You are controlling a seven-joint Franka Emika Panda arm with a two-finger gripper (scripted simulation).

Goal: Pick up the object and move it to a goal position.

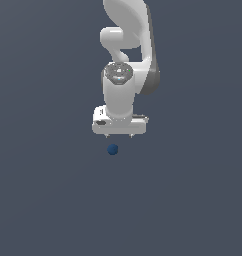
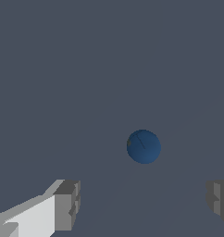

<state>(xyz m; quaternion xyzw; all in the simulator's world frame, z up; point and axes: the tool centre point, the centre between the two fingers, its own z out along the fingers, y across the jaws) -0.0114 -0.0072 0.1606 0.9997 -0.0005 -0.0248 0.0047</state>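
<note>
The object, a tiny dark blue ball [image 1: 112, 149], lies on the plain grey floor just in front of the white arm. In the wrist view the ball [image 2: 144, 146] shows ahead of the fingers, apart from both. My gripper [image 1: 119, 135] hangs a short way behind and above the ball, pointing down, slightly toward the exterior view's right of it. It is open and holds nothing: its two grey fingertips [image 2: 67, 203] stand far apart at the edges of the wrist view.
Only the ball, the flat grey floor [image 1: 43, 200] and the white arm's own links [image 1: 125, 40] behind the gripper are in view.
</note>
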